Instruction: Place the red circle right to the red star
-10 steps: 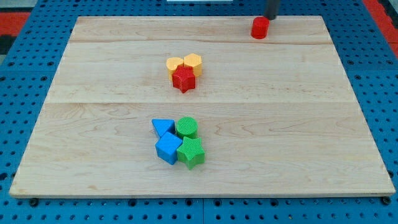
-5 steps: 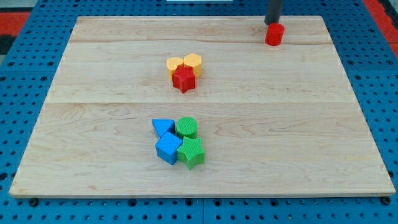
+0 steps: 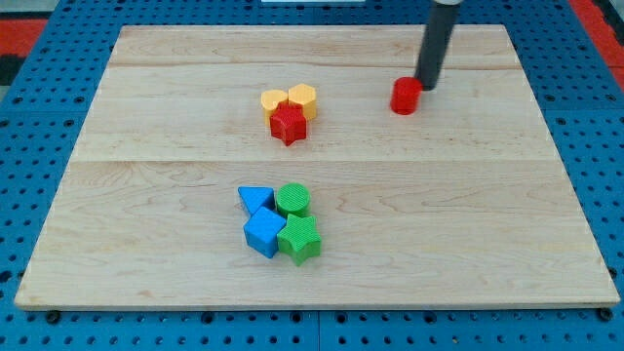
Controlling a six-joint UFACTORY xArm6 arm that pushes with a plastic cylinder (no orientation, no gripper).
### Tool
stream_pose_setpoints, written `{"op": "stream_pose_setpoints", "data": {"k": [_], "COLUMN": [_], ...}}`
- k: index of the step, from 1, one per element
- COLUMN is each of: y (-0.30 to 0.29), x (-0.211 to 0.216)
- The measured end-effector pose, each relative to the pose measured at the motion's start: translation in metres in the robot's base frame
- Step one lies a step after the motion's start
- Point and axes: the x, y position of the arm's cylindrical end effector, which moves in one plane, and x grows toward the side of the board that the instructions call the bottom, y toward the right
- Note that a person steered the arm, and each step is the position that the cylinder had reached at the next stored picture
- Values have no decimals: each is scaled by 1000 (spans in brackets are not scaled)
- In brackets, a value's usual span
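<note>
Sitting partway through, judging from the layout: red circle [image 3: 406, 97] lying to the view's right of the red star [image 3: 289, 125], but well apart from it and a little nearer the view's top, so not yet placed beside it. Remaining, as a judgement: closing that gap by pushing toward the view's left and slightly toward the view's bottom, stopping before knocking the star. Pressing against the circle's upper-right edge with my tip [image 3: 426, 88], or sitting just beside it; contact being hard to confirm at this size. Carrying nothing, gripping nothing: a plain rod with no jaws, only able to push. Crowding the star on its top side, 2 yellow blocks [image 3: 291, 98], touching it, shapes too small to name with confidence. Sitting near the view's bottom, well apart from all this, a cluster of 4: blue triangle [image 3: 255, 200], blue cube [image 3: 263, 233], green circle [image 3: 292, 200] and a second green block [image 3: 300, 239], ridged, shape unclear. Showing no containers anywhere; only the flat wooden board [image 3: 507, 214] bearing every block, resting on a blue pegboard [image 3: 595, 127].
</note>
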Motion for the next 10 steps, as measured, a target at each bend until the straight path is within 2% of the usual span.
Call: {"op": "stream_pose_setpoints", "data": {"k": [2,4,5,7,10], "y": [-36,-7,-22,-79,-89], "x": [36,67,78,78,79]}}
